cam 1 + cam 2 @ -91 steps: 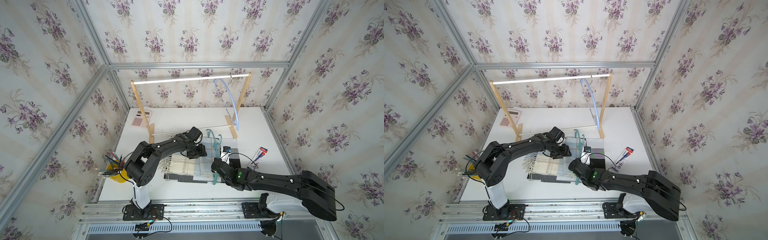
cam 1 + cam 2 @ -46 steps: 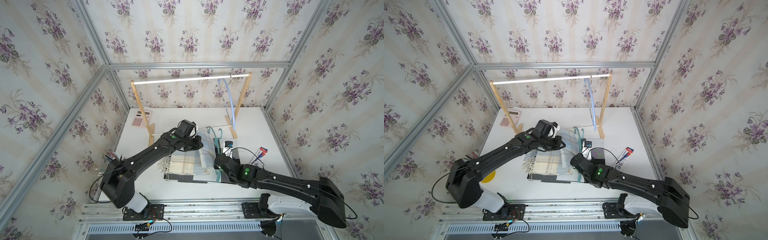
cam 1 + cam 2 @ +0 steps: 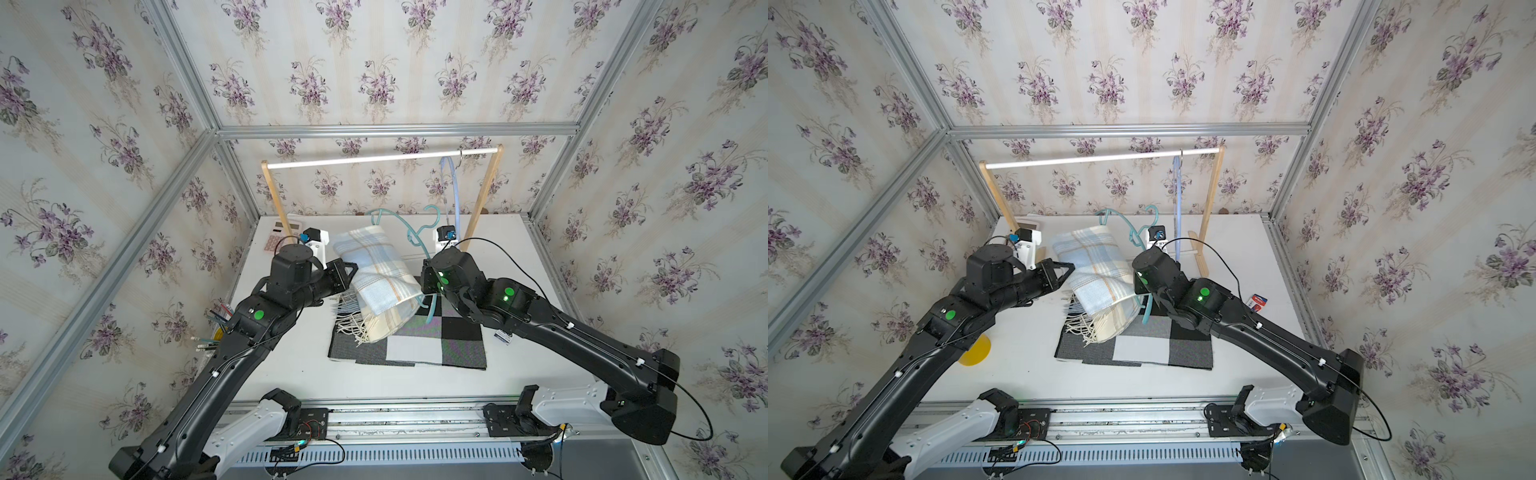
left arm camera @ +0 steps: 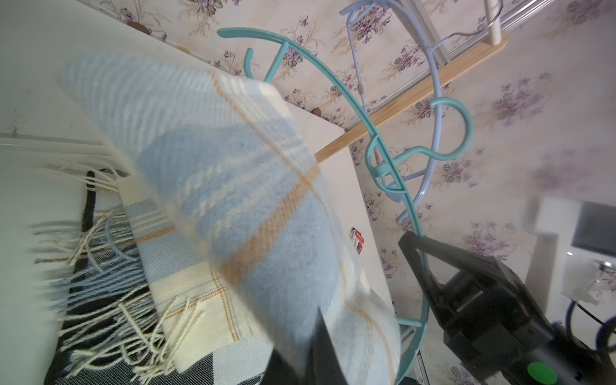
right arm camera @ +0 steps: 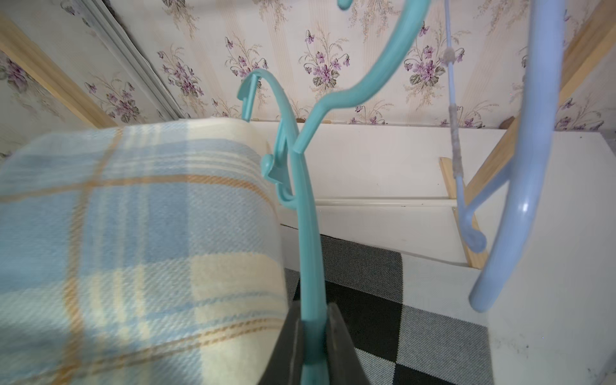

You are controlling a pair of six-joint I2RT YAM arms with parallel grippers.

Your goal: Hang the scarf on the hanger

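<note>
Your arms are lifting the scarf (image 3: 376, 274) off the mat (image 3: 436, 345), higher than a second ago. Your left hand (image 3: 352, 268) is pinching its 9 o'clock edge; your right hand (image 5: 313, 333) is clamping the hanger (image 5: 307, 233) at its 3 o'clock side. Fringe is trailing on the mat, mid-counter (image 3: 291, 374).

Both top views are bright and sharp, evenly and diffusely lit; shadows on the desk (image 3: 291, 374) are faint and soft. In the left wrist view the scarf (image 4: 233, 173) is smeared by motion blur, while the teal hanger (image 5: 306, 233) is sharp. A small highlight glints on the pale blue hanger (image 5: 520, 213).
</note>
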